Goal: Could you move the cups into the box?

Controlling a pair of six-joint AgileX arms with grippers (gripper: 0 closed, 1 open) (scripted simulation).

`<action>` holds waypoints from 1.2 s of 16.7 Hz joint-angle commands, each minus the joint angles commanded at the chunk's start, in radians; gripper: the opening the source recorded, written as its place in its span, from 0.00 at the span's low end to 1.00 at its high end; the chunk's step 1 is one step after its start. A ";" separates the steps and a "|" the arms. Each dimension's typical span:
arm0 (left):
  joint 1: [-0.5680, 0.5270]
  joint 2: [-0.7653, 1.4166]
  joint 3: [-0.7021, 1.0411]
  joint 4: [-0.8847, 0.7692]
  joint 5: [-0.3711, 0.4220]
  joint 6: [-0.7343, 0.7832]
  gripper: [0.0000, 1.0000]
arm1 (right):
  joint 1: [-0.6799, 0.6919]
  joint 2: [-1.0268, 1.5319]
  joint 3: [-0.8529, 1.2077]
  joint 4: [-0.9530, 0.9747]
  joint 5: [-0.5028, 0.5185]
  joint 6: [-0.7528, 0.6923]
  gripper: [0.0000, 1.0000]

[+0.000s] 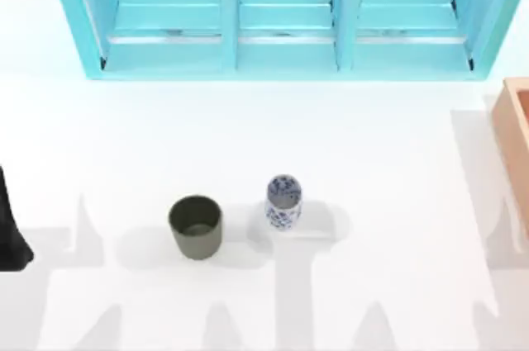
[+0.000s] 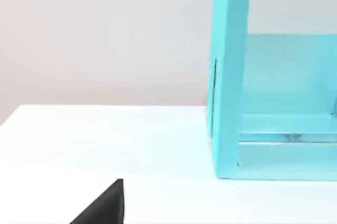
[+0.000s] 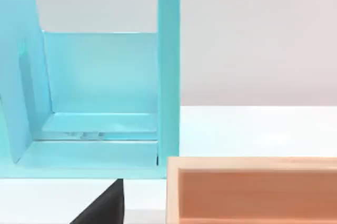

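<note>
Two cups stand side by side on the white table, near the middle of its front half. The wider dark olive-green cup (image 1: 196, 225) is on the left. Close to its right stands the narrower white cup with a blue floral pattern (image 1: 283, 201). The tan wooden box (image 1: 512, 132) lies at the table's right edge, cut off by the frame, and its long wall (image 3: 253, 190) is close in the right wrist view. My left arm (image 1: 10, 227) is parked at the left edge, far from both cups. A dark piece of each gripper shows low in its own wrist view.
A big turquoise shelf cabinet (image 1: 281, 16) spans the back of the table, and its end panels appear in the left wrist view (image 2: 229, 76) and the right wrist view (image 3: 168, 71). White tabletop lies between the cups and the box.
</note>
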 joint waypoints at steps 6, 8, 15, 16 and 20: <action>0.000 0.000 0.000 0.000 0.000 0.000 1.00 | 0.051 0.092 0.097 -0.056 0.018 0.032 1.00; 0.000 0.000 0.000 0.000 0.000 0.000 1.00 | 0.102 0.195 0.212 -0.117 0.037 0.067 1.00; 0.000 0.000 0.000 0.000 0.000 0.000 1.00 | 0.340 0.757 0.889 -0.462 0.107 0.248 1.00; 0.000 0.000 0.000 0.000 0.000 0.000 1.00 | 0.375 0.855 1.001 -0.525 0.114 0.278 1.00; 0.000 0.000 0.000 0.000 0.000 0.000 1.00 | 0.507 1.257 1.398 -0.788 0.125 0.400 1.00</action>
